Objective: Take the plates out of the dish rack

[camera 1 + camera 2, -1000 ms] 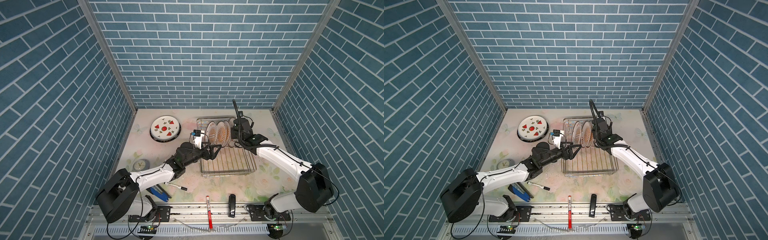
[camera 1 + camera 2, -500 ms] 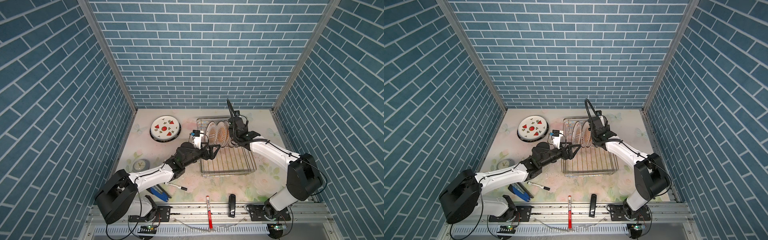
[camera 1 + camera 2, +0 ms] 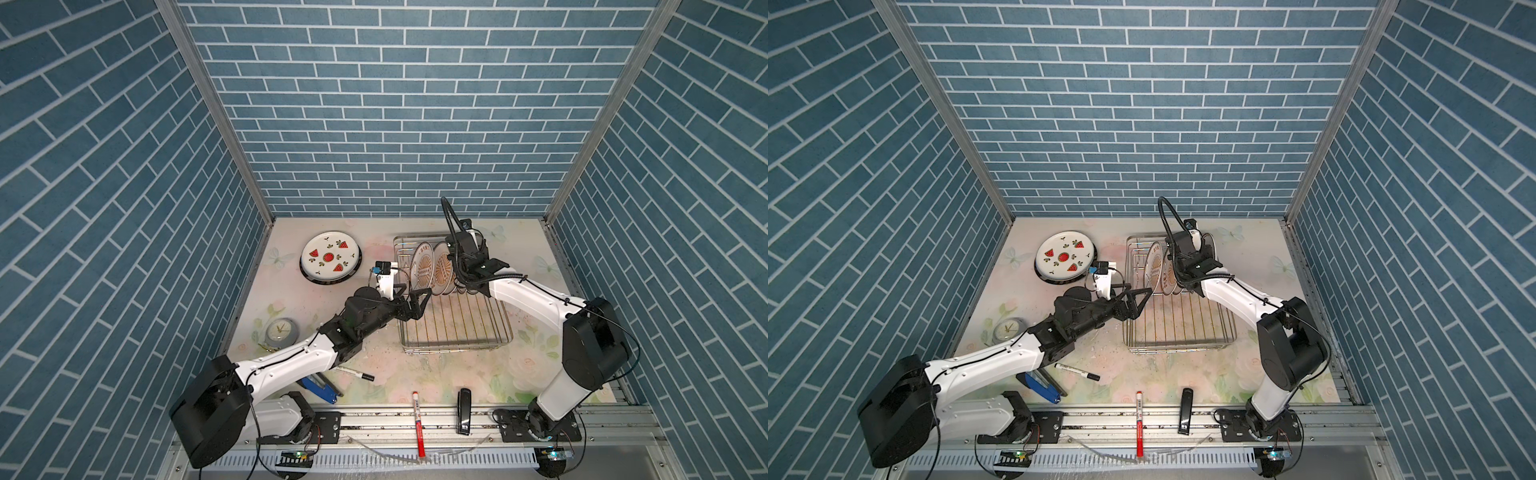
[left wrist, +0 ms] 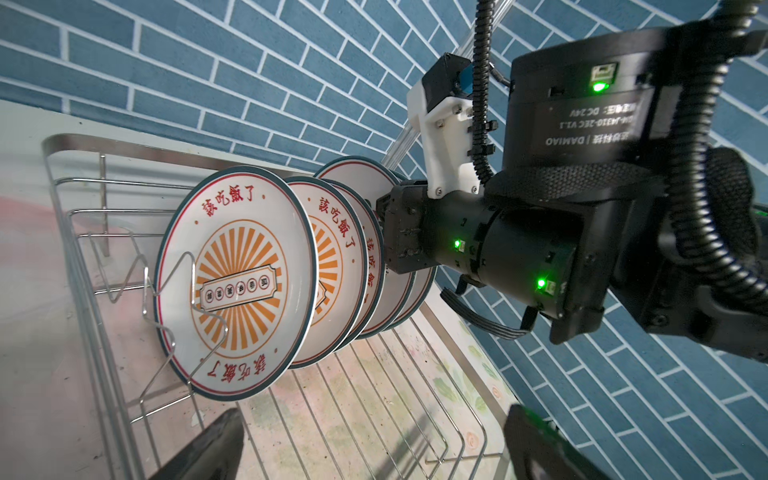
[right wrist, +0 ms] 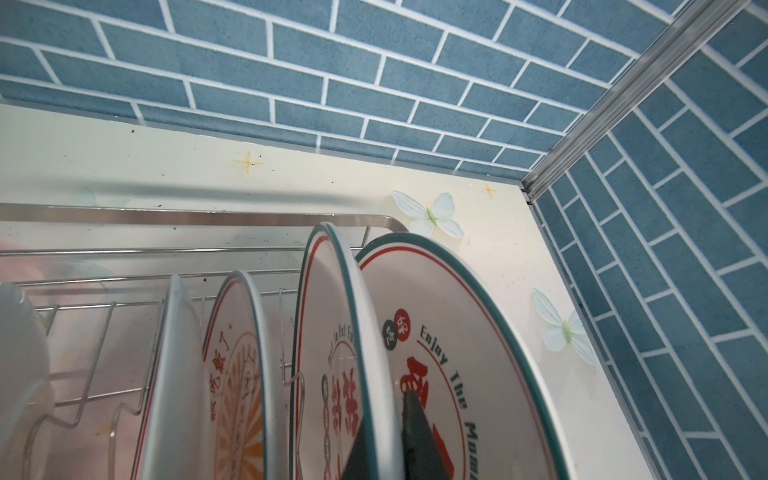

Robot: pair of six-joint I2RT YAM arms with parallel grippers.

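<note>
Since your right gripper (image 5: 384, 415) clamps the red-character plate (image 5: 328, 374) rim (left gripper (image 4: 376, 411) wide apart), lift-out looks next. Pull straight up past dish rack (image 3: 457, 332) prongs.

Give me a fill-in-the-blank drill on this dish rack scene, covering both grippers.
The right gripper has its jaws ___ on the rim of an upright plate in the dish rack.
The left gripper has its jaws ___, holding nothing.
The flat plate on the table bears a ___ print.
Missing words: shut; open; watermelon.
</note>
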